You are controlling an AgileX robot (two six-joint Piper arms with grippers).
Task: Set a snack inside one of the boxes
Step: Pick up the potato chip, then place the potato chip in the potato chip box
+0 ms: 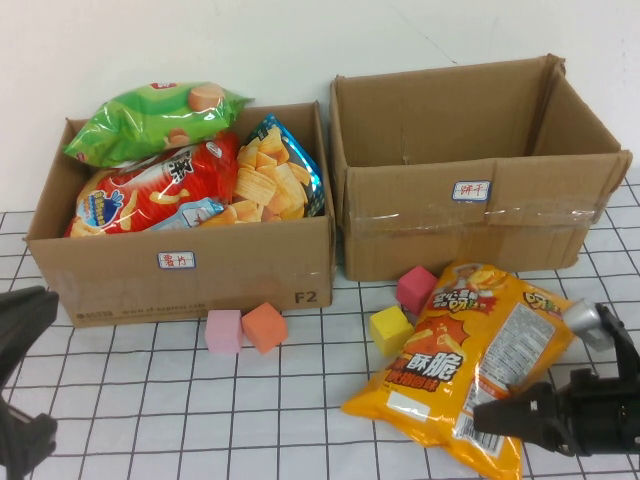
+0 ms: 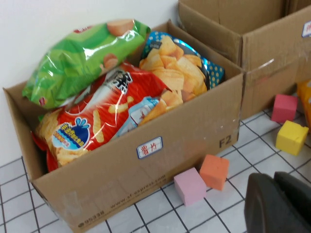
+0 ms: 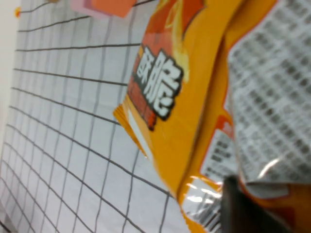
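the orange snack bag point(image 1: 475, 350) lies flat on the gridded tabletop point(image 1: 150, 400), in front of the taller taped box point(image 1: 470, 170) and well to the right of the lower box point(image 1: 190, 265), which is where it should go. the right claw point(image 1: 490, 418) sits over the bag's right side, its dark tip at the barcode; whether it is spread or already pinching the bag i cannot tell. the left claw point(image 2: 279, 204) is pressed together and empty, parked high above the near left of the tabletop.

the likely trouble is the grip itself: a pinch on just the slick wrapper could slide off as the bag is lifted, or the puffy bag could swing and twist out. the lower box is already stuffed with a green bag point(image 1: 155, 120), a red bag point(image 1: 150, 190) and a blue chip bag point(image 1: 275, 170) heaped above the rim, so a new bag dropped on top could slide off the pile and fall outside. carried low, the bag might also sweep the yellow block point(image 1: 390, 329), the red block point(image 1: 416, 288), the orange block point(image 1: 264, 327) or the pink block point(image 1: 223, 331) across the tabletop
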